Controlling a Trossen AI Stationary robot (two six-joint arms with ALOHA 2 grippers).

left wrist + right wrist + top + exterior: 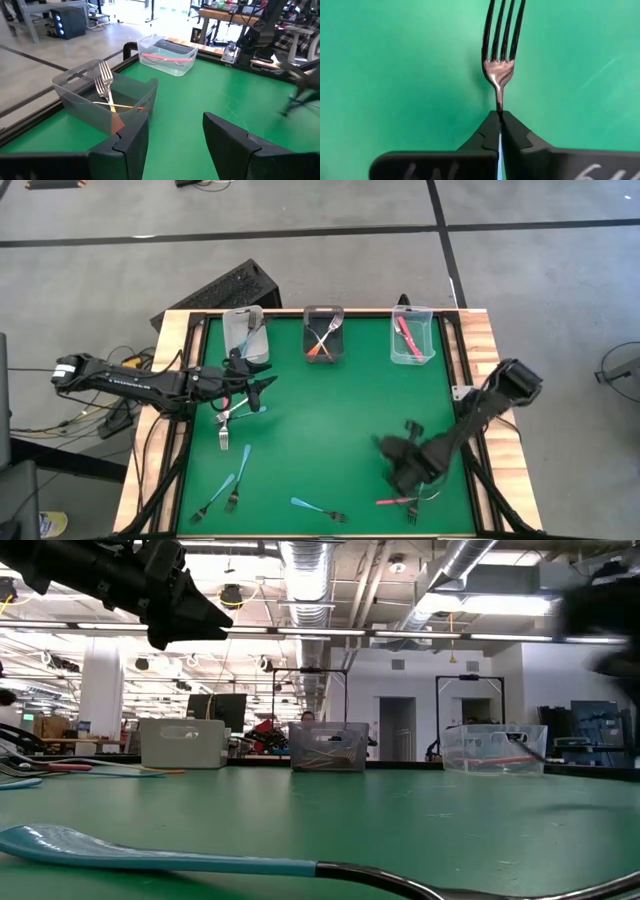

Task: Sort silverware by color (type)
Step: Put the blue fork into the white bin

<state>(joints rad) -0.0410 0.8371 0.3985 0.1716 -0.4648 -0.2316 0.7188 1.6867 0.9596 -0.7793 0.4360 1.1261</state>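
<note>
My right gripper [407, 477] is low over the green mat [330, 420] at the near right, shut on a fork [501, 55] whose silver tines point away from the fingers. Its handle is partly hidden by them. A pink-handled fork [397, 501] lies just beside it on the mat. My left gripper [258, 387] hangs open above the mat by the far left bin [246, 335], nothing between its fingers [131, 145]. Blue-handled forks [243, 461] lie flat at the near left, and one [150, 858] lies closest to the low camera. My right gripper pinches the fork's thin neck [499, 106], just behind the tines, between the tips of its two fingers. The fingers come steeply from above and lie along the fork. Whether the fork rests on the mat or is lifted off it, I cannot tell.
Three small bins stand along the far edge: the left one with blue forks, the middle one [323, 335] with orange-handled forks [107, 90], the right one [412, 336] with pink ones. A small cluster of forks [226, 420] lies under my left arm. Wooden rails [480, 360] edge the mat.
</note>
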